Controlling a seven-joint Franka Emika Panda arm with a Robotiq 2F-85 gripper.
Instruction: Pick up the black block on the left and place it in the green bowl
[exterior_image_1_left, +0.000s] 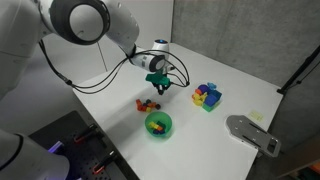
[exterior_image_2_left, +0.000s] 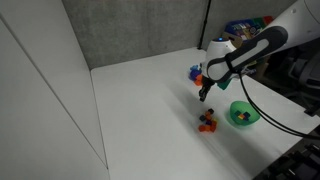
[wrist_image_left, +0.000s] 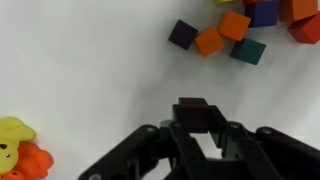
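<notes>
In the wrist view the end effector (wrist_image_left: 203, 130) is clenched on the black block (wrist_image_left: 192, 108), which sits between the two fingertips. Past it lies bare white worktop (wrist_image_left: 90, 70). Farther on, at the top edge, is a cluster of loose blocks (wrist_image_left: 235, 30): a dark one, two orange, a teal, a purple and a red, close together and some touching. A yellow and orange shape (wrist_image_left: 15, 150) is cut off at the lower left corner, and what it is cannot be told.

In both exterior views the end effector (exterior_image_1_left: 158, 87) (exterior_image_2_left: 203, 94) hangs above the worktop, near the loose blocks (exterior_image_1_left: 147, 103) (exterior_image_2_left: 208, 122). The bowl (exterior_image_1_left: 158, 124) (exterior_image_2_left: 241, 114) stands just beyond that cluster, apart from the black block. The blue and yellow pile (exterior_image_1_left: 207, 96) lies off to one side.
</notes>
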